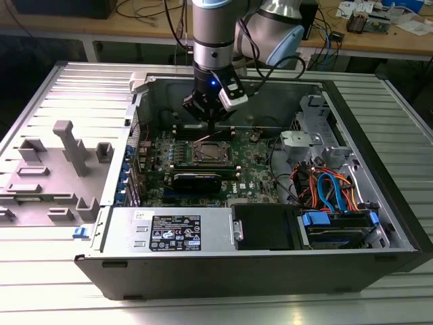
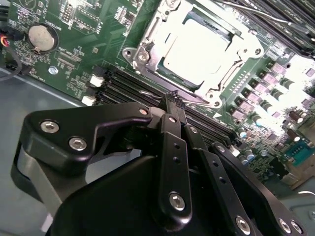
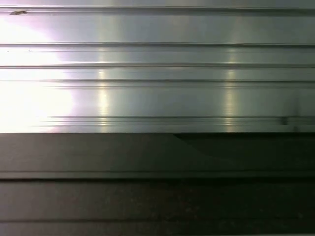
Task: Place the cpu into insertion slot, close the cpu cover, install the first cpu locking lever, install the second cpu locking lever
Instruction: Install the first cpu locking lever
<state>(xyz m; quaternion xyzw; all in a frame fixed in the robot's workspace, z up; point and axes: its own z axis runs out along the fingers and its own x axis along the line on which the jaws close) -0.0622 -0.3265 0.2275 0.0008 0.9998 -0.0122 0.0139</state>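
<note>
The cpu (image 2: 197, 49), a flat silver-grey square, lies in the insertion slot (image 2: 165, 82) on the green board. The cpu cover (image 2: 147, 49), a silver frame, lies down around it, and the chip shows through its window. In the exterior view the cpu (image 1: 211, 152) sits mid-board inside the open computer case. My gripper (image 2: 173, 98) hangs just above the socket's edge on the memory-slot side. Its black fingers (image 2: 170, 123) are pressed together with nothing visible between them. In the exterior view the gripper (image 1: 213, 124) hovers over the far side of the socket.
Long black memory slots (image 2: 123, 83) run beside the socket, and a coin battery (image 2: 40, 37) sits further off. A drive bay with blue and orange cables (image 1: 331, 189) is at the exterior view's right. A grey plastic fixture (image 1: 61, 162) lies outside the case wall (image 1: 135, 115).
</note>
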